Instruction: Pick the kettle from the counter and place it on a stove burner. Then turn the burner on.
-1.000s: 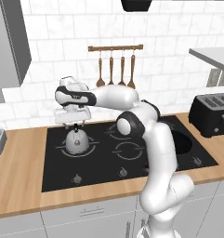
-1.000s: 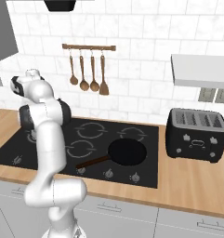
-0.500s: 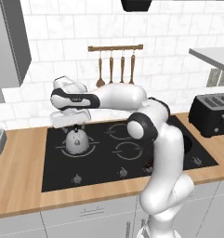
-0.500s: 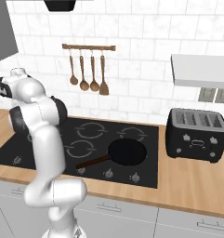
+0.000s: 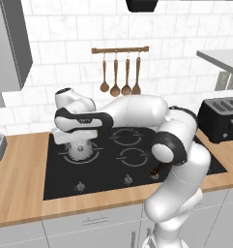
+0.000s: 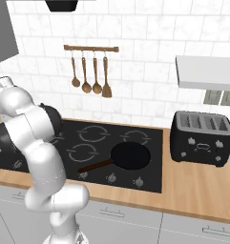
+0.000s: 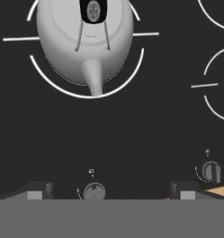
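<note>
**Kettle seated, knob next**

The kettle (image 7: 85,42) sits inside the stove burner (image 7: 50,81) ring at the rear left of the black cooktop (image 5: 113,169), clear of the counter (image 5: 16,179). The gripper (image 7: 108,193) hangs above the glass with its jaws spread wide and nothing between them; the fingertips (image 7: 36,191) frame the near-side knob (image 7: 94,190) at the cooktop's front edge.

The step in hand looks like turning the burner on. To do it well, confirm this knob serves the kettle's ring (a second knob (image 7: 210,171) sits off to one side), centre the jaws over it, descend squarely, narrow onto its rim, and twist without sliding. Keep the wrist clear of the kettle's spout (image 7: 94,79).
</note>
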Robot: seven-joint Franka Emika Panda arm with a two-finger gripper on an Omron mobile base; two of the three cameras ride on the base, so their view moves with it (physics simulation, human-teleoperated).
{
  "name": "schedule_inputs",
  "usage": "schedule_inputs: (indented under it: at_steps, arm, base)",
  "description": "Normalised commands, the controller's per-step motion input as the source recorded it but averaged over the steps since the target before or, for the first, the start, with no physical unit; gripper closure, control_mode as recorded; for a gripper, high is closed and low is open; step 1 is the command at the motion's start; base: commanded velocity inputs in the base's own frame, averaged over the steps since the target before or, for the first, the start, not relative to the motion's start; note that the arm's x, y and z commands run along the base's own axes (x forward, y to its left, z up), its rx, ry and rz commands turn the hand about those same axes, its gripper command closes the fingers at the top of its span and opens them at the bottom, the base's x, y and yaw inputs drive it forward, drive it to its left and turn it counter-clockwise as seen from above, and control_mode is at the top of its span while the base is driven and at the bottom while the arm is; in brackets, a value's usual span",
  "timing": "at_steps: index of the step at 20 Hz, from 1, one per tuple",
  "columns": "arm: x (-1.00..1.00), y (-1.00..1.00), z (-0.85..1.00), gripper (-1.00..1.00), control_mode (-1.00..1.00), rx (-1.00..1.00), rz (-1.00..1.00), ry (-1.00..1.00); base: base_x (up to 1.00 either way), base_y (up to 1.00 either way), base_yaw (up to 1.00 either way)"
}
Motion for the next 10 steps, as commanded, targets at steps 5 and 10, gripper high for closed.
schedule_inputs:
  at_steps: [5,10]
  arm:
    - [-0.32,0.0,0.0,-1.0,-1.0,0.02,0.0,-0.01]
    - [-0.37,0.0,0.0,-1.0,-1.0,0.01,0.0,0.0]
  base:
    - [0.0,0.0,0.0]
    - [0.0,0.0,0.0]
